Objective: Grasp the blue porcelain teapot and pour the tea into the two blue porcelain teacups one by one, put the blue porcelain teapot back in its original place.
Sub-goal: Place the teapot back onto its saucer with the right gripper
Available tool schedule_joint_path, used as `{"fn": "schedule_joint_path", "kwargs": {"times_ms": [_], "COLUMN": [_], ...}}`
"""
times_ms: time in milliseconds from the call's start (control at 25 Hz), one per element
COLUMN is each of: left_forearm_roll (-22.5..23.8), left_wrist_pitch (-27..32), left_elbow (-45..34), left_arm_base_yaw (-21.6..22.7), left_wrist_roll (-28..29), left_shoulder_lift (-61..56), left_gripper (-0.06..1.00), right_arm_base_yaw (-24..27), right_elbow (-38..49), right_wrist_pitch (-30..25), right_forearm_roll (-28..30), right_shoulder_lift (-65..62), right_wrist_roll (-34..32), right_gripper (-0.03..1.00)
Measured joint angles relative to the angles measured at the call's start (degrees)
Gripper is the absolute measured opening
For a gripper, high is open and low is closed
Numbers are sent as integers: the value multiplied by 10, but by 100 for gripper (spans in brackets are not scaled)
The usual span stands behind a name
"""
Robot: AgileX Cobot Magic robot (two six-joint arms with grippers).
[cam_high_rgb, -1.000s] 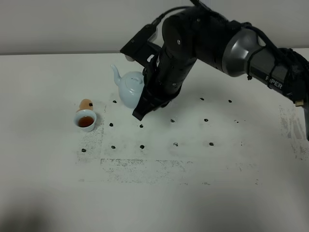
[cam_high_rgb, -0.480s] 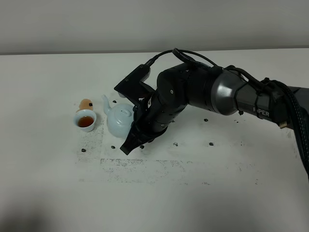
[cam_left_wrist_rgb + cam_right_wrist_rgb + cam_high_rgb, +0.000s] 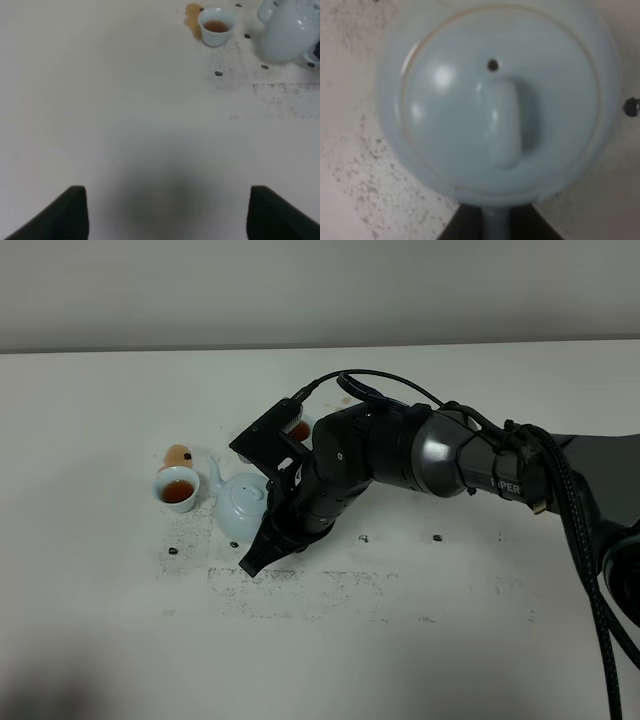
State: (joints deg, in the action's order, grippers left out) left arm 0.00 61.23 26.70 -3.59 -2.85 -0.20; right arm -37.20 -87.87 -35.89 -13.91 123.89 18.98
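The pale blue teapot (image 3: 238, 506) is upright, low over the table, its spout close beside a small blue teacup (image 3: 178, 490) full of brown tea. My right gripper (image 3: 258, 552) is shut on the teapot's handle. The right wrist view looks straight down on the lid and knob (image 3: 500, 120), with the handle running down between my dark fingers (image 3: 465, 225). The left wrist view shows the teapot (image 3: 287, 30) and the cup (image 3: 216, 26) far off. My left gripper (image 3: 167, 220) is open and empty. A second teacup is not plainly visible; a reddish patch (image 3: 299, 427) shows behind the arm.
An orange-brown blotch (image 3: 177, 453) lies just behind the filled cup and also shows in the left wrist view (image 3: 191, 11). Small black marks (image 3: 436, 537) dot the white table (image 3: 420, 640) in a grid. The right arm (image 3: 420, 450) spans the table's middle.
The right arm has come down and moved left and toward the front with the teapot. The spout has moved from well behind the cup to right beside it.
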Motion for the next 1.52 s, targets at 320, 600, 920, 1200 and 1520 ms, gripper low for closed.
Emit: {"fn": "schedule_joint_path", "kwargs": {"times_ms": [320,600,920,1200,1520], "left_forearm_roll": [0,0,0,0,0], "left_wrist_pitch": [0,0,0,0,0], "left_elbow": [0,0,0,0,0], "left_arm_base_yaw": [0,0,0,0,0], "left_wrist_roll": [0,0,0,1,1], "left_shoulder_lift": [0,0,0,0,0], "left_gripper": [66,66,66,66,66], "right_arm_base_yaw": [-4,1,63,137,175], "right_elbow": [0,0,97,214,278], "right_wrist_pitch": [9,-30,-52,-39,-23], "right_forearm_roll": [-5,-2,43,48,47], "right_shoulder_lift": [0,-43,-175,-265,-270], "right_wrist_roll": [0,0,-48,-80,-98], "right_gripper": [9,9,9,9,9]}}
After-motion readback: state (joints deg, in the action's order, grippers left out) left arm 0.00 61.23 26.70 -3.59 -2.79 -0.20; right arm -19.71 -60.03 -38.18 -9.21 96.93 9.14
